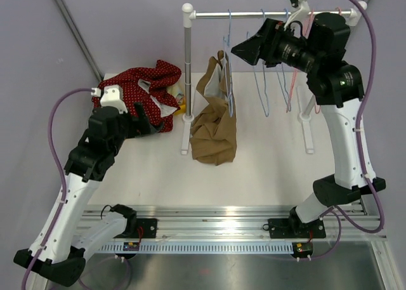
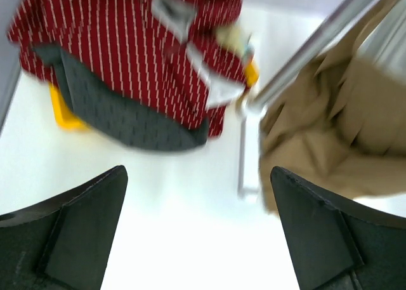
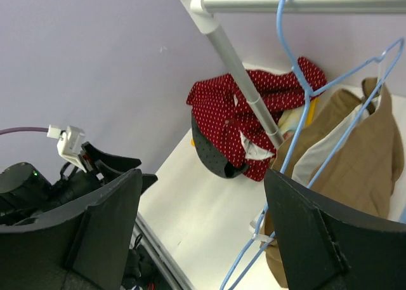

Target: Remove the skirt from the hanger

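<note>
Noting right gripper (image 3: 203, 176), spread wide and empty, raised just right of the rack post (image 1: 188, 68) to face the blue hanger (image 3: 306, 85). We list the brown skirt (image 1: 214, 131) hung there, right of the post. Left gripper (image 2: 198, 171), equally wide, sits low left of the post, likely ready to steady cloth.

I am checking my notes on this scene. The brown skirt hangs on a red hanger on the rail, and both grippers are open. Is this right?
Not quite. The hanger that carries the brown skirt is blue, not red, as the right wrist view shows. The rest stands: it hangs on the rail, and the left gripper and the right gripper are both open.
</note>
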`<state>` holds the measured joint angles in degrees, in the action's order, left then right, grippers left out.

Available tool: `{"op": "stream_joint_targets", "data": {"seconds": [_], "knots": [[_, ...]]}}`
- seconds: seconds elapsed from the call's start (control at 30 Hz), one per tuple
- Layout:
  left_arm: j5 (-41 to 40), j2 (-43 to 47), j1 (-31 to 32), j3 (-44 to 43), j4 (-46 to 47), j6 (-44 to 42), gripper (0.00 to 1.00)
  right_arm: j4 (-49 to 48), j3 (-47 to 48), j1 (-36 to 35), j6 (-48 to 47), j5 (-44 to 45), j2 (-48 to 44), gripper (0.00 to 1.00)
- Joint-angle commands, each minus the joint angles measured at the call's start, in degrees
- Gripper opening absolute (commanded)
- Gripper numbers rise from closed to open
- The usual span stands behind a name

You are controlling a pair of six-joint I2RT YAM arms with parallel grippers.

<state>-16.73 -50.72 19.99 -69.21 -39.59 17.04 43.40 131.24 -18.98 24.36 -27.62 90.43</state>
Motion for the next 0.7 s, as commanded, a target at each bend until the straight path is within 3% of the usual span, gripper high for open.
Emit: {"op": "stream_joint_targets", "data": {"seconds": [0.0, 0.47, 0.67], "knots": [[-2.34, 4.39, 1.10, 3.90, -3.56, 2.74, 0.99, 2.04, 0.95, -2.02, -0.80, 1.42, 2.99, 0.85], [1.26, 15.30, 1.63, 13.74, -6.90, 5.20, 0.99, -0.24, -6.70, -8.43, -3.62, 9.50, 8.61, 0.82], [3.02, 16.18, 1.63, 15.42, -5.94, 5.02, 0.99, -0.59, -6.09, -10.02, -3.44, 10.39, 11.34, 0.73]]}}
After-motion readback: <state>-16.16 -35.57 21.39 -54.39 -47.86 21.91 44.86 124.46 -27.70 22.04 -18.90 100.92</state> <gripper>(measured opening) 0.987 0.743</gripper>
